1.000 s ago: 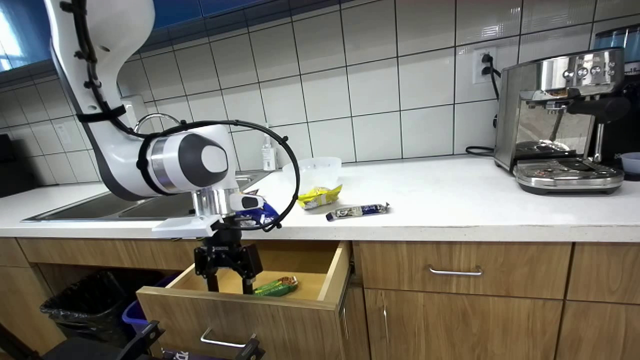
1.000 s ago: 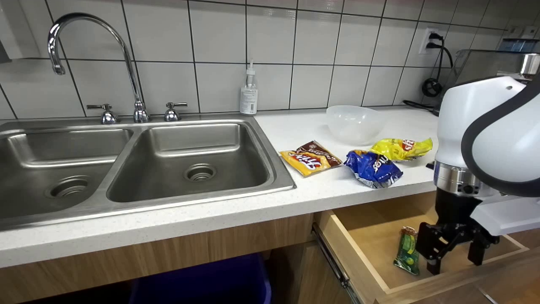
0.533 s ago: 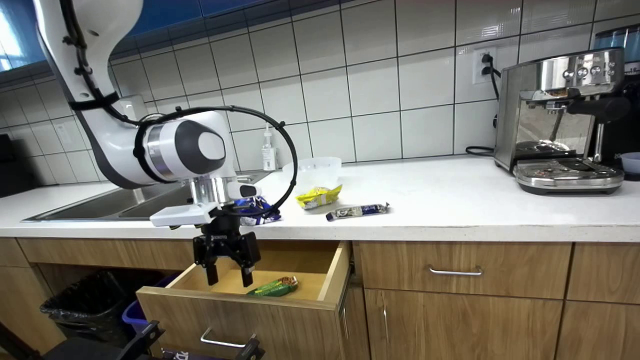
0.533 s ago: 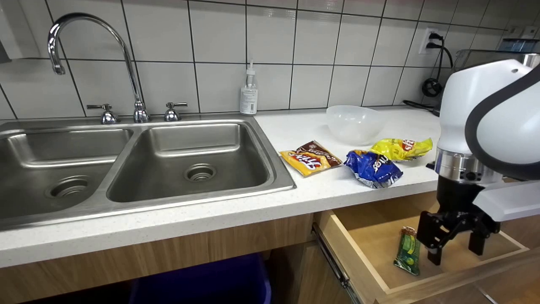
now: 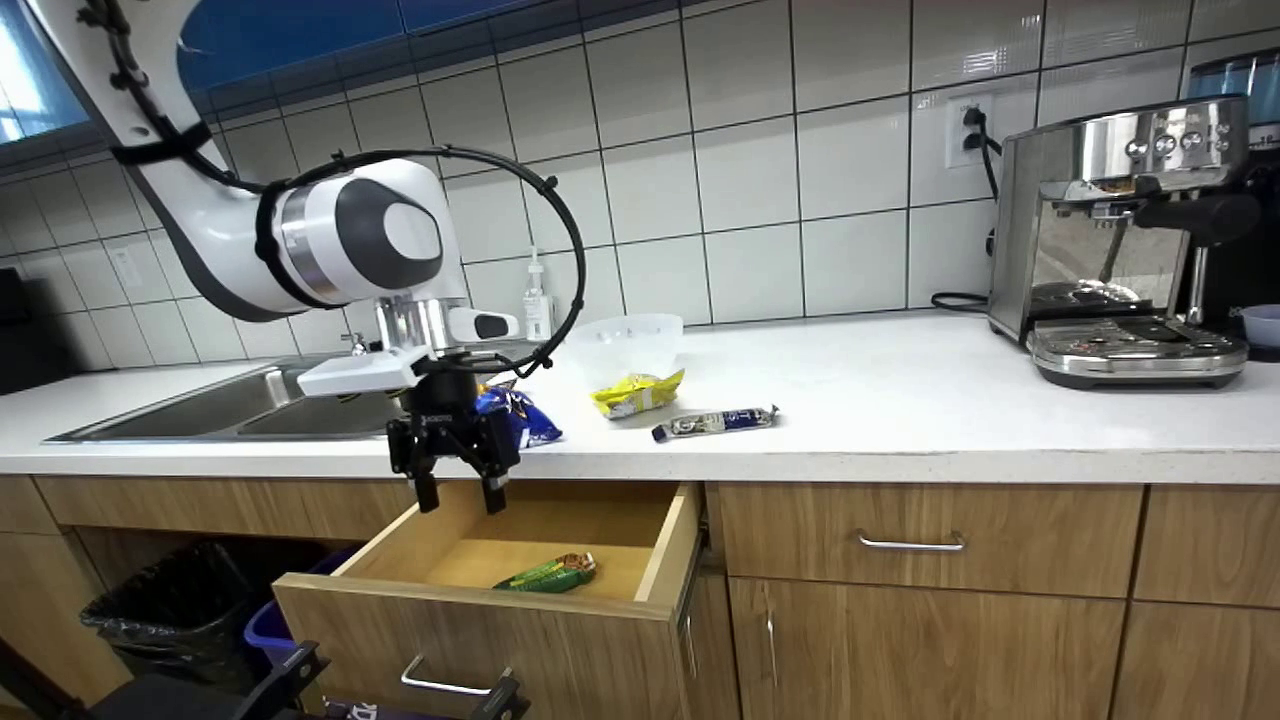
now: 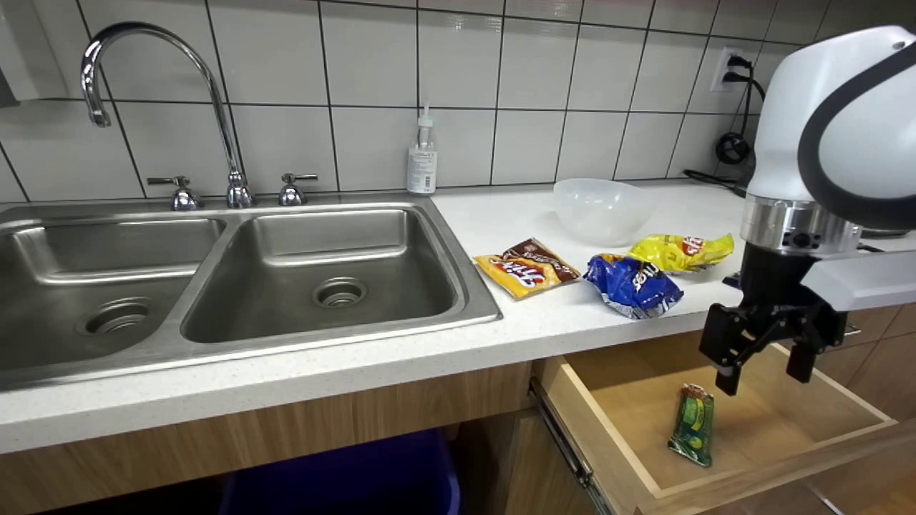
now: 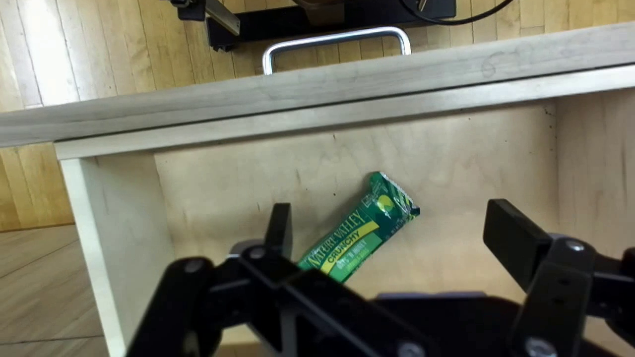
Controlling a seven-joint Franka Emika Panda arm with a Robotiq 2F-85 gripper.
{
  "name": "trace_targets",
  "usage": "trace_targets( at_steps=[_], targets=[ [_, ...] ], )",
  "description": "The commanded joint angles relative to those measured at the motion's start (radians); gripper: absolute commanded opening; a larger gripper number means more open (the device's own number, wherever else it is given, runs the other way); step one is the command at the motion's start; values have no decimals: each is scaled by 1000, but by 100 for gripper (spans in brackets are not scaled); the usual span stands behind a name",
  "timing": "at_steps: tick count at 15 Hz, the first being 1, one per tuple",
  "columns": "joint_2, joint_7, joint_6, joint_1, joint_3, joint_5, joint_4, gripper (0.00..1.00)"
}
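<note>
My gripper (image 5: 461,501) hangs above the pulled-out drawer (image 5: 560,645), its fingers pointing down and spread wide with nothing between them. In the drawer lies a green Nature Valley bar (image 6: 693,425), flat on the bottom and apart from the gripper. From the wrist view, the bar (image 7: 359,230) lies at a slant below the gap, nearer the left finger (image 7: 280,228); its lower end is hidden behind the gripper's linkage. Both exterior views show the fingertips at about the height of the drawer's back, clear of its walls.
On the counter (image 5: 900,400) are a blue packet (image 6: 633,286), a yellow packet (image 6: 680,252), an orange-brown packet (image 6: 526,268), a dark blue and silver wrapped bar (image 5: 715,422) and a translucent bowl (image 6: 601,207). A sink (image 6: 479,307) and a coffee machine (image 5: 1110,240) flank them.
The arm has risen, lifting the gripper up from low in the drawer while its fingers stay apart. The green bar has stayed in place and is now less covered in an exterior view.
</note>
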Motion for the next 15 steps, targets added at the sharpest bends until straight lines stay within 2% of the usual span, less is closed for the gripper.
trace_targets(
  at_steps=[1,4,7,15],
  targets=[
    [-58,-31,-48,-17,25,37,31,100],
    [-32,-53,-27,-20,27,32,89,100],
    [-103,-80,-45,-12,38,38,83,100],
    [-38,-94,-5,-10,66,0,204,100]
  ],
)
